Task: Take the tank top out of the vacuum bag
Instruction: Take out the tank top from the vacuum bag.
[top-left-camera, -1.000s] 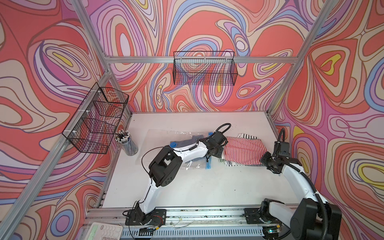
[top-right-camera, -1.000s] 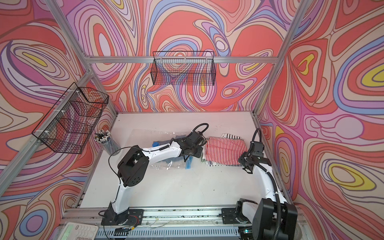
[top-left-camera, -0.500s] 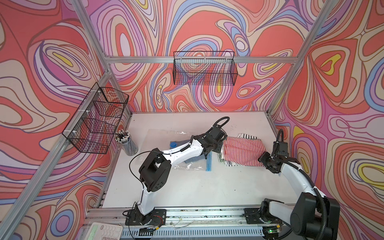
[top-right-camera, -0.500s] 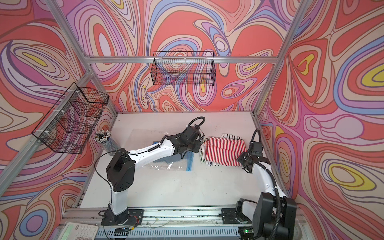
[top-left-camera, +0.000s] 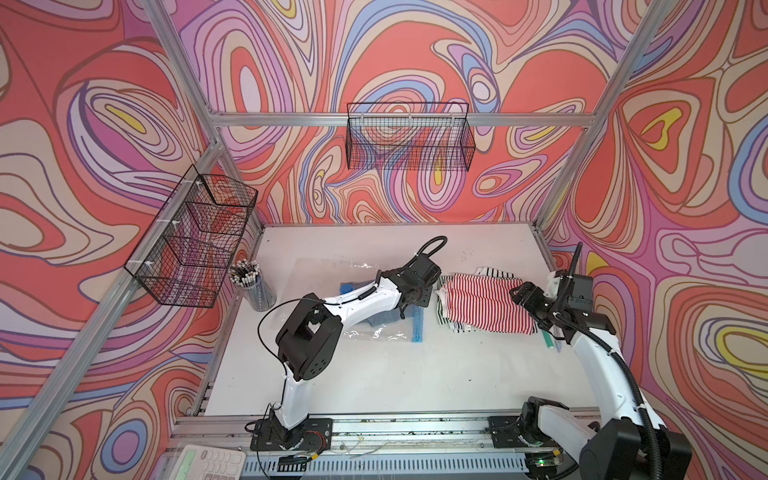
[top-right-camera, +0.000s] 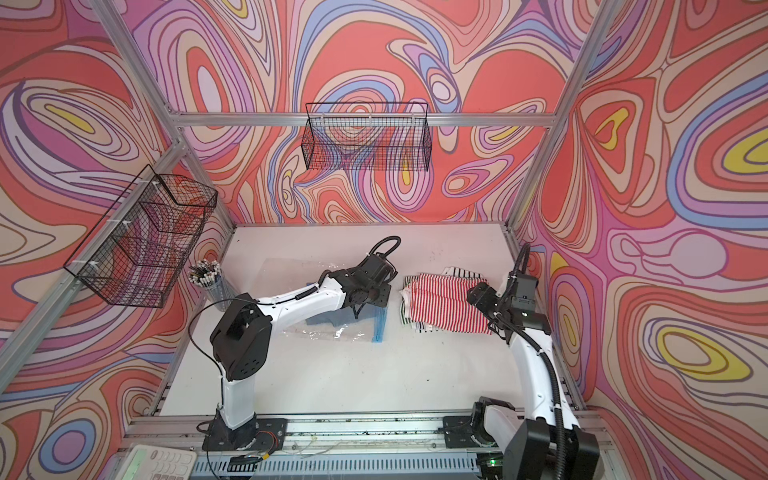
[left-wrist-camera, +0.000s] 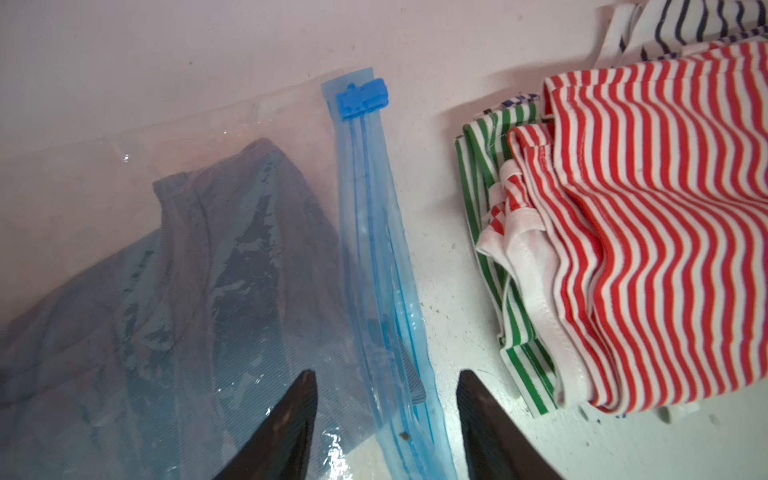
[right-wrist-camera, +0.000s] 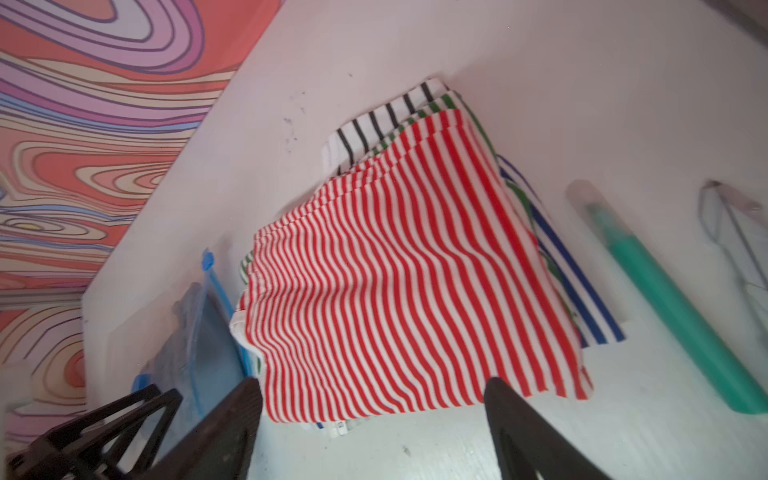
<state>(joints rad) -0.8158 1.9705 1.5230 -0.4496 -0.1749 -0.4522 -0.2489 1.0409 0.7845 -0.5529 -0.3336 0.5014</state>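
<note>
Tank top (top-left-camera: 484, 305), red and white stripes, is out of the bag and lies on top of a stack (left-wrist-camera: 486, 232) of striped clothes, between the two grippers. Right gripper (right-wrist-camera: 372, 380) hangs over its near edge, jaws spread wide, nothing in them. Left gripper (left-wrist-camera: 385, 376) has its jaws apart too, empty, straddling the zip strip (left-wrist-camera: 374, 232) directly below. The bag (top-left-camera: 328, 272) lies flat under the left arm, a blue-grey garment (left-wrist-camera: 199, 266) inside it, the slider (left-wrist-camera: 361, 99) at the strip's far end.

Looks all but done, yet there is risk. The right jaws are well above the cloth, but a low pull-away could, I judge, snag the hem and drag the top off the stack. If the left jaws close here they would likely pinch the strip and haul the bag into the pile just beside it.

Hard to call: whether the zip is open along its length. The left arm covers much of the bag, so no valve shows. Beside the stack, past the right gripper, lie a green tube (right-wrist-camera: 665, 291) and something wiry, too blurred to name.
</note>
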